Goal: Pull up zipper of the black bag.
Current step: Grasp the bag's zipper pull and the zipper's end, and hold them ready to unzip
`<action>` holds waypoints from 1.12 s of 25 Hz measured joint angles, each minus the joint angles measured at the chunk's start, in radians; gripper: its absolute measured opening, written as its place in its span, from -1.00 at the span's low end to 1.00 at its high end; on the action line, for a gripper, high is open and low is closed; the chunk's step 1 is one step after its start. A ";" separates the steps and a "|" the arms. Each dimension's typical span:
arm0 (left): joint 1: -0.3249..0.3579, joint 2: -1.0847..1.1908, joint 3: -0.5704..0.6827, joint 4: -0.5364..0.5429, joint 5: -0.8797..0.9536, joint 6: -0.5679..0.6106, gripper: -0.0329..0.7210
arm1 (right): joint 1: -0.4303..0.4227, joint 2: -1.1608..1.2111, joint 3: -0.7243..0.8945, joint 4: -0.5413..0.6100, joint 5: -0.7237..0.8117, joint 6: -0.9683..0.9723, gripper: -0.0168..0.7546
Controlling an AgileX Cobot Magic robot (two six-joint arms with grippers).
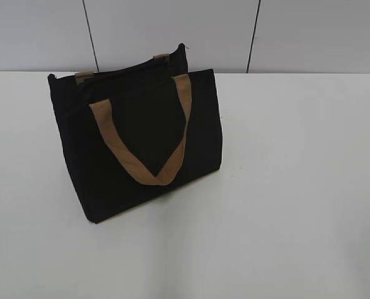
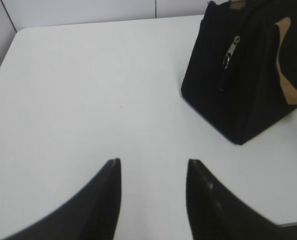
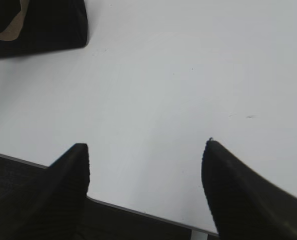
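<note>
— Where is the black bag (image 1: 141,134) found?

— It is seen standing upright on the white counter (image 1: 284,187), left of the middle in the exterior view, turned at a slant so that one broad side faces the camera. A tan strap handle (image 1: 149,134) is draped down over that side in a V shape; the ends of a second handle (image 1: 162,57) are glimpsed at the far top edge.

— And the zipper?

— The zipper (image 2: 232,51) is shown best in the left wrist view: a small silver pull is seen hanging on the narrow end panel of the bag, near the top, with the black zipper line running down below it. In the exterior view the top edge is too dark for the zipper to be made out.

— How are the left gripper's fingers held?

— The left gripper (image 2: 152,165) is seen with its fingers (image 2: 108,185) spread apart and nothing between them. It is held above bare counter, well apart from the bag, which lies ahead and to the right.

— The right one?

— The right gripper (image 3: 147,147) is likewise spread wide and nothing is pinched. It is poised over the counter's near edge; only a corner of the bag is caught at the upper left of its view. Neither arm is visible in the exterior view.
</note>
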 joint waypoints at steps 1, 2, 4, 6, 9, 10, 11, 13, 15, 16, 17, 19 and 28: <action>0.000 0.000 0.000 0.000 0.000 0.000 -0.06 | 0.000 0.000 0.000 0.000 0.000 0.000 0.43; 0.000 0.000 0.000 0.000 0.000 0.000 -0.06 | 0.000 0.000 0.000 0.000 0.000 0.000 0.43; 0.000 0.000 0.000 0.000 0.000 0.000 -0.06 | 0.000 0.000 0.000 0.000 0.000 -0.001 0.43; 0.000 0.000 0.000 0.000 0.000 0.000 -0.06 | 0.000 0.000 0.000 0.000 0.000 -0.001 0.43; 0.000 0.000 0.000 0.000 0.000 0.000 -0.08 | 0.000 0.000 0.000 0.000 0.000 -0.001 0.43; 0.000 0.000 0.000 0.000 0.000 0.000 -0.10 | 0.000 0.000 0.000 0.000 0.000 -0.001 0.43; 0.000 0.000 0.000 0.000 0.000 0.000 -0.11 | 0.000 0.000 0.000 0.000 0.000 -0.001 0.43; 0.000 0.000 0.000 0.000 0.000 0.000 -0.13 | 0.000 0.000 0.000 0.000 0.000 -0.001 0.43; 0.000 0.000 0.000 0.000 0.000 0.000 -0.14 | 0.000 0.000 0.000 0.000 0.000 -0.001 0.43; 0.000 0.000 0.000 0.000 0.000 0.000 -0.14 | 0.000 0.000 0.000 0.000 0.000 -0.001 0.43; 0.000 0.000 0.000 0.000 0.000 0.000 -0.15 | 0.000 0.000 0.000 0.000 0.000 -0.001 0.43; 0.000 0.000 0.000 0.000 0.000 0.000 -0.17 | 0.000 0.000 0.000 0.000 0.000 -0.001 0.43; 0.000 0.000 0.000 0.003 0.000 0.000 -0.20 | 0.000 0.000 0.000 0.000 0.000 -0.001 0.43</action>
